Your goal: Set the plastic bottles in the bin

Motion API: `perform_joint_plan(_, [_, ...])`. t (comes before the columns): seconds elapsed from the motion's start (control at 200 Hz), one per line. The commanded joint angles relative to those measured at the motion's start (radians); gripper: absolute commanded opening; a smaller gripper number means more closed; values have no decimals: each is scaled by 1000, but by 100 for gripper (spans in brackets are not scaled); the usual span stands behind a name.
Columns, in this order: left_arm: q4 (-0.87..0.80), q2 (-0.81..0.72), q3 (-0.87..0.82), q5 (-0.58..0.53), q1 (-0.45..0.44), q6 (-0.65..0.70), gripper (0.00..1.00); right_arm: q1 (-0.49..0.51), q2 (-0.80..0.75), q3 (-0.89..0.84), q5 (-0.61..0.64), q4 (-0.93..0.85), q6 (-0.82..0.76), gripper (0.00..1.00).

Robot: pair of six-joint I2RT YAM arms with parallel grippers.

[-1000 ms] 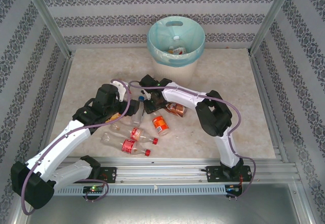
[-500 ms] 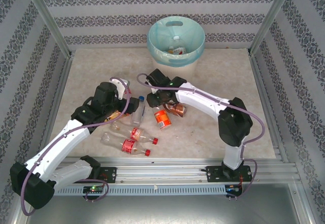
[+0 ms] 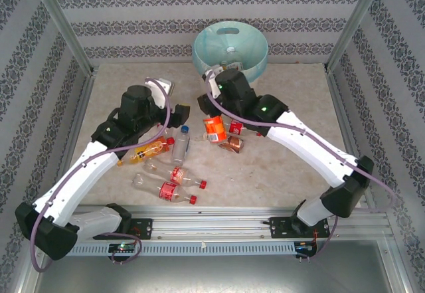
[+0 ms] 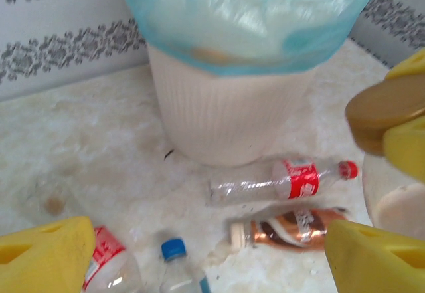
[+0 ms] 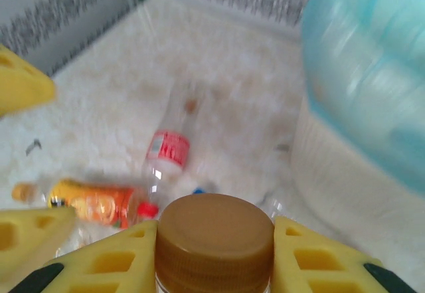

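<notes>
Orange bottle (image 3: 147,151): lies on the surface (image 3: 113,90), well out to the near-left of the bin (image 3: 260,59), with its orange cap on the end away from the bin.
Red-labelled bottles (image 3: 176,173): two clear ones lying flat, the farthest from the bin of all, out toward the near edge.
Left claw (image 3: 176,111): mine, and open. The yellow fingers (image 4: 46,256) stand wide apart with nothing between them. It hangs near-left of the bin, and its camera faces the bin's ribbed wall.
Blue-capped bottle (image 3: 180,145): clear, on the surface, closer to the bin than the orange bottle.
Right claw (image 3: 211,115): mine too, clamped on the held bottle at its neck, one yellow finger (image 5: 113,263) on each side.
Held bottle (image 3: 214,130): orange label and brown cap (image 5: 214,236), cap up in my grip just in front of the bin's near-left wall (how far it hangs above the surface I cannot tell).
Copper bottle (image 3: 231,144): on its side, in front of the bin.
Red-capped bottle (image 4: 285,181): red label, on its side between the copper bottle and the foot of the bin, close to the bin wall.
Bin: far side of the surface, turquoise liner folded over the rim, with a white-capped bottle (image 3: 229,55) lying inside.
</notes>
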Motion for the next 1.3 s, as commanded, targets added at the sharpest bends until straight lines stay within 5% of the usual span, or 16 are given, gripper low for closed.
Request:
perform_joint_plan(0.0, [59, 38, 78, 74, 11, 5, 89, -26, -45, 75, 91, 107, -69, 21])
perform_joint_plan(0.41, [83, 270, 358, 313, 10, -81, 88, -241, 73, 286, 136, 379, -152, 18])
perform_joint_plan(0.674, [93, 360, 413, 387, 10, -123, 88, -366, 213, 272, 91, 559, -133, 16])
perform_joint_plan(1.034, [88, 377, 408, 414, 11, -139, 86, -394, 295, 240, 67, 558, -154, 30])
perform_joint_plan(1.294, [101, 359, 374, 409, 9, -138, 86, -399, 291, 175, 68, 555, -228, 27])
